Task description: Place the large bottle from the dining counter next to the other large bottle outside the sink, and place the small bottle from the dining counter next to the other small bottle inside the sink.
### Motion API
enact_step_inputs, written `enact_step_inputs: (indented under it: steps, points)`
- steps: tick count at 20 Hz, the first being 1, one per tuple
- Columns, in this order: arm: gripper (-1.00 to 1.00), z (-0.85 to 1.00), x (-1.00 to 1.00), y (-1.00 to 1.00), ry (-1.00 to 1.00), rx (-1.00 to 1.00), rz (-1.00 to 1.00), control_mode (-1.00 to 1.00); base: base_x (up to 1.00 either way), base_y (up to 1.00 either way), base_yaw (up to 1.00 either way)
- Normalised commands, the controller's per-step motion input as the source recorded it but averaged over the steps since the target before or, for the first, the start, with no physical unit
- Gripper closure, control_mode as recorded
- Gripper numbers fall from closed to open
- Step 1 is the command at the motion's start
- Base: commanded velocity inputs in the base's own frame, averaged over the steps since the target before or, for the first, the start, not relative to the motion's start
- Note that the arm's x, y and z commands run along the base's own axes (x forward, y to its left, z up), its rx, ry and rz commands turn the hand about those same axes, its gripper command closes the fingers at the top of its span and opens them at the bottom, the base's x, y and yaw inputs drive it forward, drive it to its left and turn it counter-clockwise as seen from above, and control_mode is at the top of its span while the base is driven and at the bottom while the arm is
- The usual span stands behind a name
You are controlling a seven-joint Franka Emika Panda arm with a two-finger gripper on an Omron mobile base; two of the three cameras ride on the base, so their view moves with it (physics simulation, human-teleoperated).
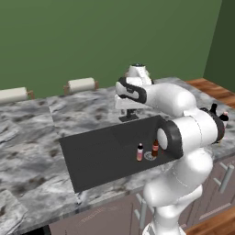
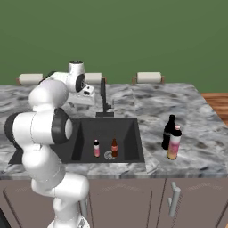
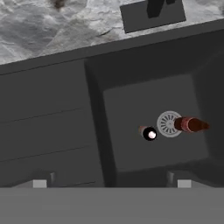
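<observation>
Right base view showing small pink bottle (image 2: 96, 148) standing in sink (image 2: 129, 129) just beside small brown bottle (image 2: 114, 147), drain (image 2: 108, 155) between. Large pink bottle (image 2: 174, 142) touching large dark bottle (image 2: 168, 132) on counter (image 2: 196, 111) right of sink. Gripper (image 3: 111, 183) hovering above basin, fingers (image 3: 40, 183) spreading wide, holding nothing.

Kitchen: marble counter (image 2: 178, 107), sink (image 2: 129, 133), faucet (image 2: 104, 100), cabinets (image 2: 196, 200)

In the left base view the robot's forearm hides most of the two large bottles (image 1: 219, 115) on the right of the tabletop (image 1: 32, 137), while the labels on the two small bottles (image 2: 105, 148) in the sink (image 2: 133, 133) are too small to read.
</observation>
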Motion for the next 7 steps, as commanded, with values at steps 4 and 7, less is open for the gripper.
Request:
enact_step_inputs:
  steps: [4, 7]
  points:
    - [-1.0, 0.46, -0.81, 0.0, -0.01, 0.0, 0.07, -1.0, 0.0, 0.0, 0.0]
    - [-1.0, 0.42, -0.86, 0.0, -0.01, 0.0, 0.04, -1.0, 0.0, 0.0, 0.0]
